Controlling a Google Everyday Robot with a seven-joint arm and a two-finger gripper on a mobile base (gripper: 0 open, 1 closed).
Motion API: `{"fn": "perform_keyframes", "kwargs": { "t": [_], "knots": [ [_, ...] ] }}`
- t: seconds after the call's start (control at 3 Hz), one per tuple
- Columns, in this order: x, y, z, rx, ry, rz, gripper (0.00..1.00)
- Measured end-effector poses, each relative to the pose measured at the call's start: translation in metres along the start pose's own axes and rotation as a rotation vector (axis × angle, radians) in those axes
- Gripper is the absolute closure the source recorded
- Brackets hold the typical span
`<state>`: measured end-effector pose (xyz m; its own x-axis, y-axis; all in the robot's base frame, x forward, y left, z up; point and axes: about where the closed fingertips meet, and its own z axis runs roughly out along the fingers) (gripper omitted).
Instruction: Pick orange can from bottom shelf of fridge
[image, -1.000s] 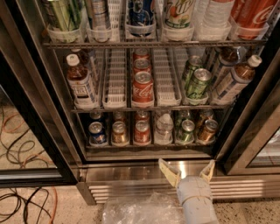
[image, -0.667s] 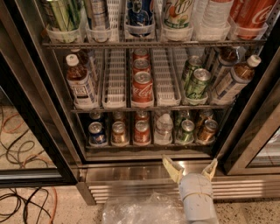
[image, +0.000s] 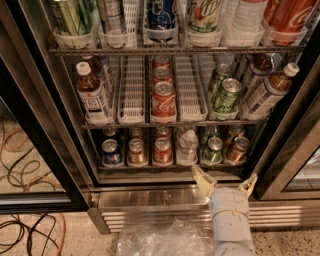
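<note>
Your hand (image: 226, 184) is hovering with its 2 fingers spread apart, gripping nothing, low in front of the fridge (image: 150, 197). The orange can (image: 237, 150) is sitting in the rightmost lane of the bottom shelf (image: 120, 169), just above your hand, beside a green can (image: 214, 150).

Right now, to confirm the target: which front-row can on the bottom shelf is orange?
The orange-copper can at the row's far right end, beside the green can; leftward stand the red can, gold can and blue can. The open gripper hovers below it.
</note>
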<state>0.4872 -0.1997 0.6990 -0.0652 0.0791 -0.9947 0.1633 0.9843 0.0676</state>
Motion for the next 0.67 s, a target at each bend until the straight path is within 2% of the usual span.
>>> {"fn": "perform_keyframes", "kwargs": {
  "t": [0.33, 0.67],
  "knots": [
    [0.001, -0.005, 0.011, 0.053, -0.021, -0.001, 0.0],
    [0.029, -0.011, 0.009, 0.076, -0.002, -0.059, 0.0]
  ]
}}
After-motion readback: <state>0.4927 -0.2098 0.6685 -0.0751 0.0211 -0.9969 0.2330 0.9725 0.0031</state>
